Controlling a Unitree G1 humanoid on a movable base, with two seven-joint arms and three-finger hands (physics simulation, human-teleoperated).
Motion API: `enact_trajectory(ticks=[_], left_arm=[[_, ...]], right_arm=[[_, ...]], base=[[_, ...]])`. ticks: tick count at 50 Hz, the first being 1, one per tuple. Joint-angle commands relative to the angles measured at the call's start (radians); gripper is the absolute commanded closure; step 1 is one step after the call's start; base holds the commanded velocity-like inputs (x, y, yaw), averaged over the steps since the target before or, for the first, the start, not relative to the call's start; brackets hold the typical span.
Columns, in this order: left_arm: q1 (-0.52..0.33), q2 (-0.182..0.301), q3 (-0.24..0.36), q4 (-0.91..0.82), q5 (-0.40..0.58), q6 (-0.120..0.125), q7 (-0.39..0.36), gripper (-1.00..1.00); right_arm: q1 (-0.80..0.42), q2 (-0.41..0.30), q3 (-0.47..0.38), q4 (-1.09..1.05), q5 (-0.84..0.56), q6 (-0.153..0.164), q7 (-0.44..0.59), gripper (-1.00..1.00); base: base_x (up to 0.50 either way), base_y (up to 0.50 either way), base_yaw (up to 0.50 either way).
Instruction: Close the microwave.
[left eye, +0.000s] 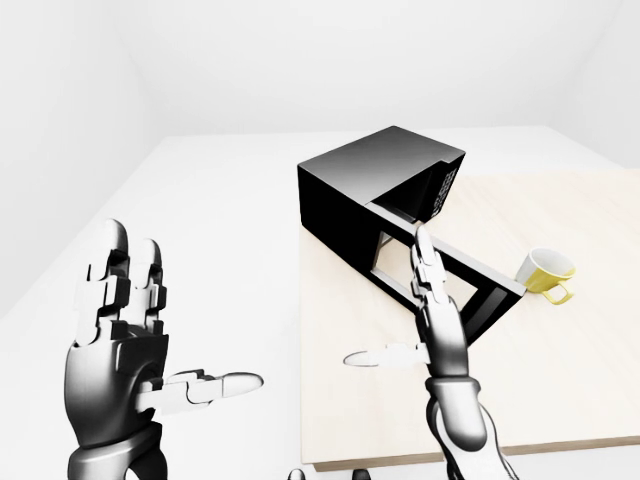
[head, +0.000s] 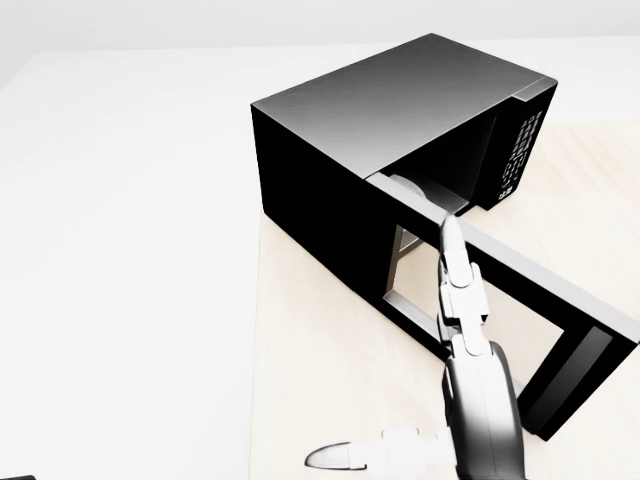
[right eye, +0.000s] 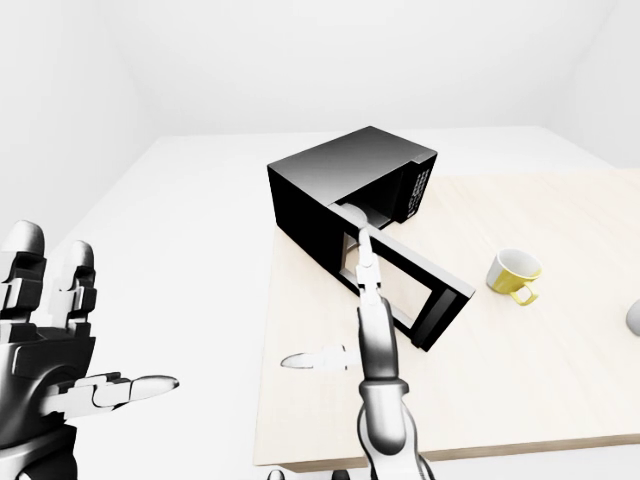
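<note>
Left hand (left eye: 125, 350): glossy silver-grey metal, 3 fingers, blocky segmented knuckles w/ dark joint gaps, rounded pale fingertips (left eye: 118, 236), bulbous palm housing. Right hand (left eye: 440, 335): same finish, slim jointed fingers, smooth tapered forearm shell. No cables/markings visible.

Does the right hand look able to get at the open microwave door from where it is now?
Probably yes. The right hand is open, fingers pointing at the microwave door, which swings out over the table. Nothing stands between them; the yellow cup sits off to the right.
</note>
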Motion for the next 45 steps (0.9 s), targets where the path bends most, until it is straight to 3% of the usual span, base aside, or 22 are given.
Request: enact_trajectory(ticks=[1, 17, 21, 27, 28, 45], left_arm=[[0.001, -0.001, 0.0, -0.002, -0.003, 0.0, -0.001, -1.0], [0.002, 0.001, -0.007, 0.005, 0.007, 0.0, 0.002, -1.0], [0.006, 0.001, -0.009, 0.003, 0.007, 0.0, 0.001, -1.0], [0.005, 0.001, -0.009, 0.004, 0.007, 0.0, 0.002, -1.0], [0.004, 0.001, -0.008, 0.005, 0.007, 0.0, 0.002, -1.0], [0.021, 0.001, -0.024, 0.002, 0.012, 0.0, 0.0, -1.0]], right_arm=[[-0.045, 0.023, -0.035, 0.142, 0.028, 0.0, -0.003, -1.0], [-0.112, 0.06, -0.103, 0.324, 0.043, 0.0, -0.001, -1.0], [-0.137, 0.07, -0.126, 0.396, 0.035, -0.034, -0.014, -1.0], [-0.14, 0.074, -0.129, 0.405, 0.024, -0.039, -0.019, -1.0], [-0.16, 0.076, -0.14, 0.455, 0.032, -0.058, -0.023, -1.0], [-0.221, 0.086, -0.178, 0.56, 0.053, -0.087, -0.014, -1.0]], base=[[0.0, 0.0, 0.0], [0.0, 0.0, 0.0], [0.0, 0.0, 0.0], [0.0, 0.0, 0.0], [0.0, 0.0, 0.0], [0.0, 0.0, 0.0]])
